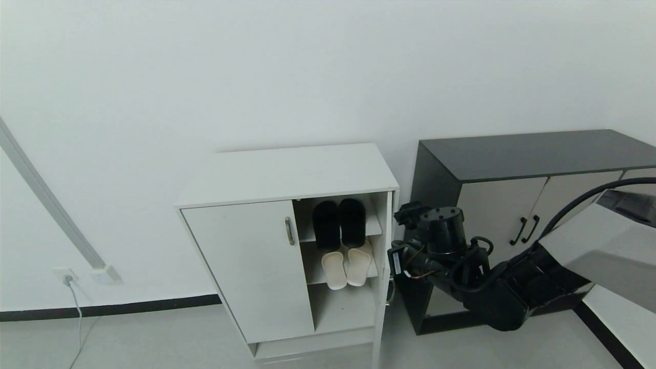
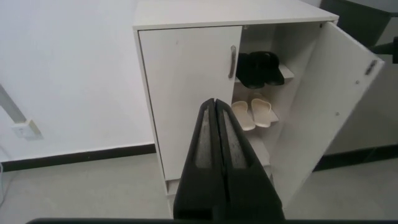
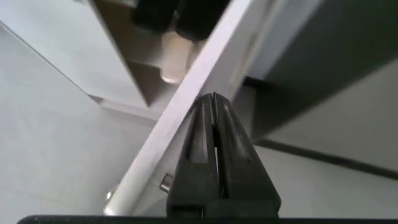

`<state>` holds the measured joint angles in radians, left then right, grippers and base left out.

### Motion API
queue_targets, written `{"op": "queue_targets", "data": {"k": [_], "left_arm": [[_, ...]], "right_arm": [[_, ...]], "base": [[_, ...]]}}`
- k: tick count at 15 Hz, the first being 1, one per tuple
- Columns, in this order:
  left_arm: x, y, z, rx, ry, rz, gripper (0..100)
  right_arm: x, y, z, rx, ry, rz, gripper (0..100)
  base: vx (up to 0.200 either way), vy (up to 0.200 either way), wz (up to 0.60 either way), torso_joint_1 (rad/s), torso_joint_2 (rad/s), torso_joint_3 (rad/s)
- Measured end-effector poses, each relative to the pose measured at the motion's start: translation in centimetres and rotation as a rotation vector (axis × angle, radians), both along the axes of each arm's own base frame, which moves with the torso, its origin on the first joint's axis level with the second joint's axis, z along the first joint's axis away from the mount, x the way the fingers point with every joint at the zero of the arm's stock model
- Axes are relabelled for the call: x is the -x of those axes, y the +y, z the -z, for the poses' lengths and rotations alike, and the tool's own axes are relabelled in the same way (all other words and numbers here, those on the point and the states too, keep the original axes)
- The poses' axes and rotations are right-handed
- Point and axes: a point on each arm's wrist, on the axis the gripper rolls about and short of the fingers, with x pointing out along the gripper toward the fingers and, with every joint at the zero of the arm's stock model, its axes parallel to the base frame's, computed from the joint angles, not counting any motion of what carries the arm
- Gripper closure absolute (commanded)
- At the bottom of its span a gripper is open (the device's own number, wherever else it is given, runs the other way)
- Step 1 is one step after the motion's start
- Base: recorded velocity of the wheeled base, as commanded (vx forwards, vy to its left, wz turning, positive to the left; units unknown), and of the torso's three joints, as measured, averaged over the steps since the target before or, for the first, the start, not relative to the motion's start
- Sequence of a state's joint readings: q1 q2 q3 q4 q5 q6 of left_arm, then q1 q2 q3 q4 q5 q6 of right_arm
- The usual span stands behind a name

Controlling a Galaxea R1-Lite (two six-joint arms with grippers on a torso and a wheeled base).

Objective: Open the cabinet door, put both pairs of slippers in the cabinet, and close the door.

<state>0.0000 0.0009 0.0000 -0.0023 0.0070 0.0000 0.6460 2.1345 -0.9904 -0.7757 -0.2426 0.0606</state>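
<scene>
The white cabinet (image 1: 287, 174) has its left door shut and its right door (image 1: 383, 307) swung open toward me. A black pair of slippers (image 1: 338, 223) lies on the upper shelf and a cream pair (image 1: 346, 266) on the shelf below. My right gripper (image 3: 214, 102) is shut with nothing in it, its tips against the outer face of the open door (image 3: 186, 118), just right of the door's edge in the head view (image 1: 397, 259). My left gripper (image 2: 214, 121) hangs shut and empty some way in front of the cabinet (image 2: 186, 74), facing both pairs (image 2: 261, 68) (image 2: 255, 114).
A dark cabinet (image 1: 533, 154) with pale doors stands directly right of the white one, close behind my right arm. A wall socket (image 1: 65, 277) with a cable sits low on the left. Bare grey floor lies in front.
</scene>
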Motion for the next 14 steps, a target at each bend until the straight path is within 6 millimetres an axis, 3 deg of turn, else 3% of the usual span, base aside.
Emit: {"op": "queue_targets", "data": {"k": [4, 11, 14], "left_arm": [[0.0, 0.0, 0.0, 0.0, 0.0, 0.0, 100], [0.0, 0.0, 0.0, 0.001, 0.0, -0.003, 100], [0.0, 0.0, 0.0, 0.001, 0.0, -0.003, 100]], "right_arm": [[1.7, 2.3, 0.1, -0.094, -0.014, -0.086, 100], [2.6, 2.4, 0.7, -0.1, -0.012, -0.141, 100], [2.8, 2.6, 0.7, -0.098, -0.011, -0.148, 100]], "base": [[0.0, 0.0, 0.0, 0.0, 0.0, 0.0], [0.0, 0.0, 0.0, 0.0, 0.0, 0.0], [0.0, 0.0, 0.6, 0.002, 0.0, 0.004]]}}
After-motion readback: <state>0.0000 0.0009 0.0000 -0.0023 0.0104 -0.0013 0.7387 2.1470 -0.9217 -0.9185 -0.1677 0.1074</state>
